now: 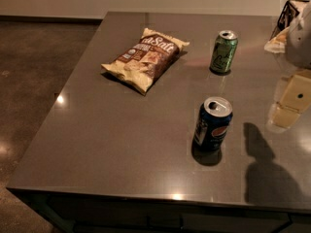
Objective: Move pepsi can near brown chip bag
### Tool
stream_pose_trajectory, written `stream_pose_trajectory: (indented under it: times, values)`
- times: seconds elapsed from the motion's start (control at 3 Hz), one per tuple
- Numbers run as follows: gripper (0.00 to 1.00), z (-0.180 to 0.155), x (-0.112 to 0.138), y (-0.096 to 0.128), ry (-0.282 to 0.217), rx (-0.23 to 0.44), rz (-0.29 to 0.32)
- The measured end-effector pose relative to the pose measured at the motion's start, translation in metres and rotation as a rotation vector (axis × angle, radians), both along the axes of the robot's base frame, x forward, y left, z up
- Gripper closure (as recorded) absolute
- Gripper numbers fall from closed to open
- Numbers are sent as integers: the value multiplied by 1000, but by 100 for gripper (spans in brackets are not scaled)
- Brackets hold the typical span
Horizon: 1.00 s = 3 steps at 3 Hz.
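The pepsi can [213, 124] is standing upright on the grey desk [97, 144], lower right of centre and well apart from the chip bag [145, 58], which is lying flat at upper centre. A green can [223, 52] is standing right of the bag. The end effector [290, 106] is hanging at the right edge, touching nothing; it is wide open.

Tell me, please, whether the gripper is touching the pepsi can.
Apart. The camera view shows a strip of bare table between the pepsi can and the gripper, which hangs at the picture's right edge.
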<state>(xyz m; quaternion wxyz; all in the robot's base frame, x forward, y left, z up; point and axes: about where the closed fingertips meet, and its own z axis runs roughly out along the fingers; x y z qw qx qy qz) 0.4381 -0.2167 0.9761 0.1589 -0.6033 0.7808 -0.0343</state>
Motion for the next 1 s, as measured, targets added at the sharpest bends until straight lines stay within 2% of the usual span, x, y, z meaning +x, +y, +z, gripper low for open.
stream_pose_trajectory:
  times: [0.33,0.67,1.0]
  values:
    - [0,0,0,0,0,0,0]
    - [0,-4,-1,5,21,49,9]
    - [0,-17,-7,25,36,133,44]
